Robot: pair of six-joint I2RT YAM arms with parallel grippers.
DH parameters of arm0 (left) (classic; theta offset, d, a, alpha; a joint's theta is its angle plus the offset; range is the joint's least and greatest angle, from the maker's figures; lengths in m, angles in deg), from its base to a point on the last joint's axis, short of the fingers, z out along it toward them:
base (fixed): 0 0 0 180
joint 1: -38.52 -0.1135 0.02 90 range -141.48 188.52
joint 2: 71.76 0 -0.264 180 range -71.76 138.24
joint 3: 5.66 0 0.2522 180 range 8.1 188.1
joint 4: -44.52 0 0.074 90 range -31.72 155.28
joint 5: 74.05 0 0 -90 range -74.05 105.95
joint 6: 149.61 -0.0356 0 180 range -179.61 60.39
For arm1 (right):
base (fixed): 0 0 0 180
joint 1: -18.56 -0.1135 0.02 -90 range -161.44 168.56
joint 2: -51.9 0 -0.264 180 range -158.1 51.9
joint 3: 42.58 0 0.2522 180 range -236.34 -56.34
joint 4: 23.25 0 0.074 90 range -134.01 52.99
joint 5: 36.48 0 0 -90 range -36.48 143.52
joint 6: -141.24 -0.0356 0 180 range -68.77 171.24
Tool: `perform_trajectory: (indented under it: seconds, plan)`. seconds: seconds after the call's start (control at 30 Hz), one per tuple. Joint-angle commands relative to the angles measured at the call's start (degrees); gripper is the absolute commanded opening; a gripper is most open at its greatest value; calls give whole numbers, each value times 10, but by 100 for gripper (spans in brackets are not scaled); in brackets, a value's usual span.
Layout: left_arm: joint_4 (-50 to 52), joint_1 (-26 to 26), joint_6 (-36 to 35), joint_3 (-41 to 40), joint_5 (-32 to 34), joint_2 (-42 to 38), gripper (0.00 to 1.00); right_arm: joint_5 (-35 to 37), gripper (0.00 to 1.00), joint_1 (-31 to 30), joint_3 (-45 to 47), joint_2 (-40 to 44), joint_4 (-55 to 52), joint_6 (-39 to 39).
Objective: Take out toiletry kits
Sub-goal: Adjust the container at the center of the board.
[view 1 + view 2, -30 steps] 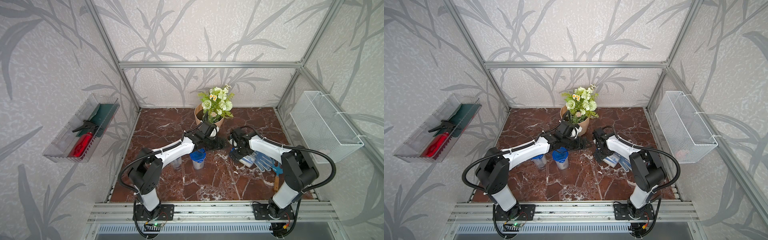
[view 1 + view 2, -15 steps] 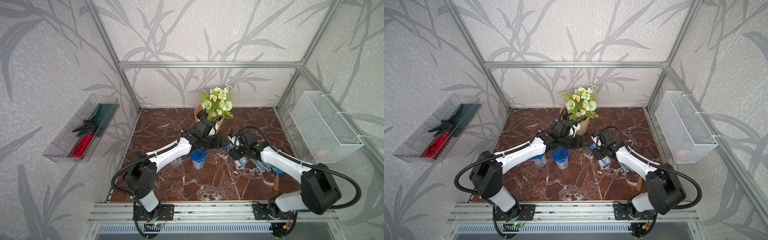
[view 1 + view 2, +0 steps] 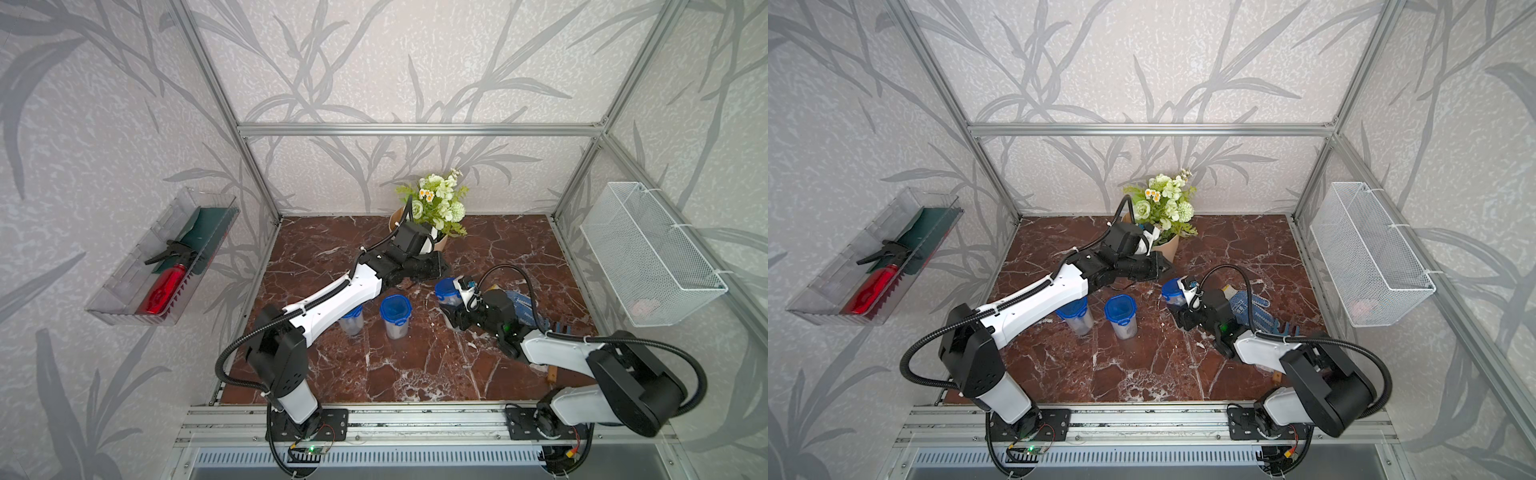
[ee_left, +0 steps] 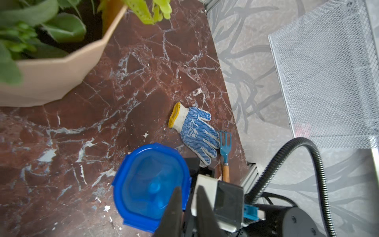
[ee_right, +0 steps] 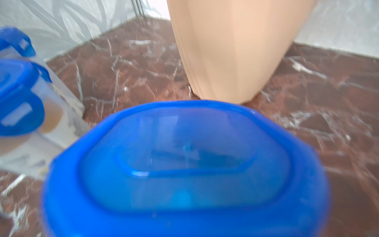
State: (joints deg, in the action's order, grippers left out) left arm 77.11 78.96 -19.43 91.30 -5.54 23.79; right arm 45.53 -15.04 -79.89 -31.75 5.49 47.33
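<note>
From my console, the right claw [image 3: 455, 313] grips the rightmost clear jar [image 3: 445, 291] by its body just below the blue clip lid [image 4: 149, 184], its jaws spread wide around it. This held jar sits right of the middle of the marble table [image 3: 415, 365], and in both top views it looks slightly tilted. The left claw [image 4: 188, 190] reaches in from 10 o'clock with its fingers [image 4: 176, 203] drawn almost together over the lid's rim. I cannot tell whether a clip is pinched between them.

Two more lidded jars stand at 8 to 9 o'clock of the held one: the middle jar [image 3: 395, 311] in the open and the left jar [image 3: 351, 322] partly under the left forearm. The toiletry kits [image 3: 397, 331] are inside the jars. I see pale contents low in the clear walls, too small and blurred to name piece by piece.

The flower pot [image 4: 51, 82] stands at 12 o'clock of the held jar. A blue-dotted glove [image 4: 196, 133] lies at 3 o'clock, with a blue hand rake [image 4: 225, 141] just beside its fingertips.
</note>
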Motion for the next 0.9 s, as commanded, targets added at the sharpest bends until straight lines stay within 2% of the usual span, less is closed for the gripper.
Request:
perform_trajectory:
  seconds: [0.0,0.17,0.37,0.5,0.57,0.67,0.73,0.87]
  plan:
    - [24,-2,-8,23,29,14,2,18,39,-13,5,-63,245,-26]
    - [43,0,0,25,4,54,0,28,40,-17,10,-174,372,-43]
    - [50,1,3,14,-1,71,0,30,42,-22,14,-191,380,-35]
    - [56,2,3,2,-10,71,0,37,55,-23,25,-185,379,-29]
    - [60,4,4,-7,-14,68,0,42,69,-23,32,-183,378,-31]
    - [58,7,9,-29,-18,61,0,50,83,-25,45,-179,377,-39]
    - [50,10,14,-48,-20,54,0,56,100,-24,54,-172,377,-46]
    - [39,16,22,-74,-22,42,0,62,99,-27,74,-145,353,-57]
